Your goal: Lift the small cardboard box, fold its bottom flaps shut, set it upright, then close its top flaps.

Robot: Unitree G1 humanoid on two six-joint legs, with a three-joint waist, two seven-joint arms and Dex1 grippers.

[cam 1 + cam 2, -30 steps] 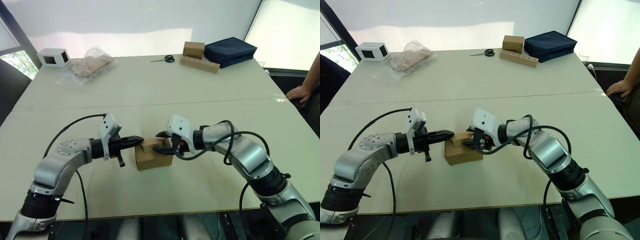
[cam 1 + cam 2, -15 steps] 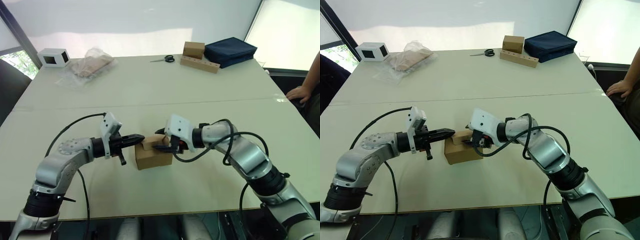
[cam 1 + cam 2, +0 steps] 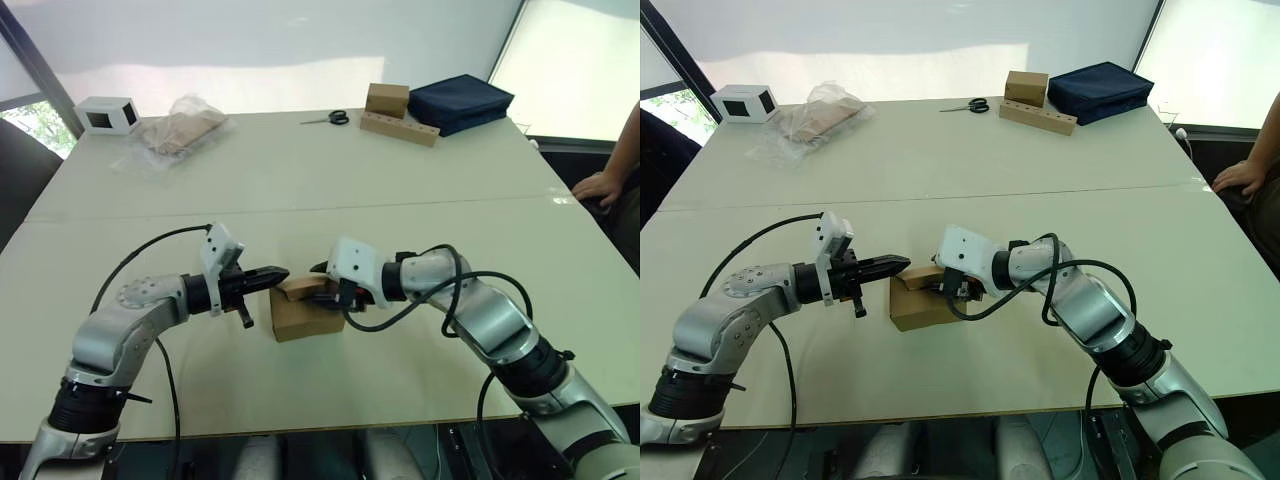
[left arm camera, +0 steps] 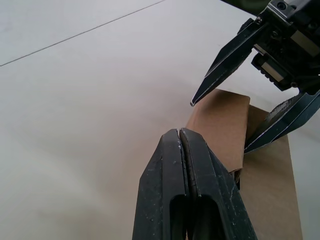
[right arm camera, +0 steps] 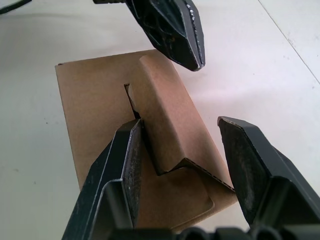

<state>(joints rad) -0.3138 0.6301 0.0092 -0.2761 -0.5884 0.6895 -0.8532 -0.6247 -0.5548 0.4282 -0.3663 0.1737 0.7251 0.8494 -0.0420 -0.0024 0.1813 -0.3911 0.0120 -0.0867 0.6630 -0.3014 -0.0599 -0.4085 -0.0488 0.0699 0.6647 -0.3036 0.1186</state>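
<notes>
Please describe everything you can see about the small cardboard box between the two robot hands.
The small cardboard box is plain brown corrugated cardboard with no print. It stands on the pale table, near its front edge. Its top is partly closed: one notched flap lies folded over, still raised at one edge. The right hand is open, its fingers straddling that flap, one finger on the cardboard. The left hand, shut, has its tip at the box's upper edge.

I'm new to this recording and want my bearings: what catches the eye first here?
The small cardboard box sits near the table's front edge, between both arms, one top flap raised. The right gripper is open, its fingers straddling that flap, while the left gripper, shut, points at the box from the other side. Far back lie scissors and a navy bag.
</notes>
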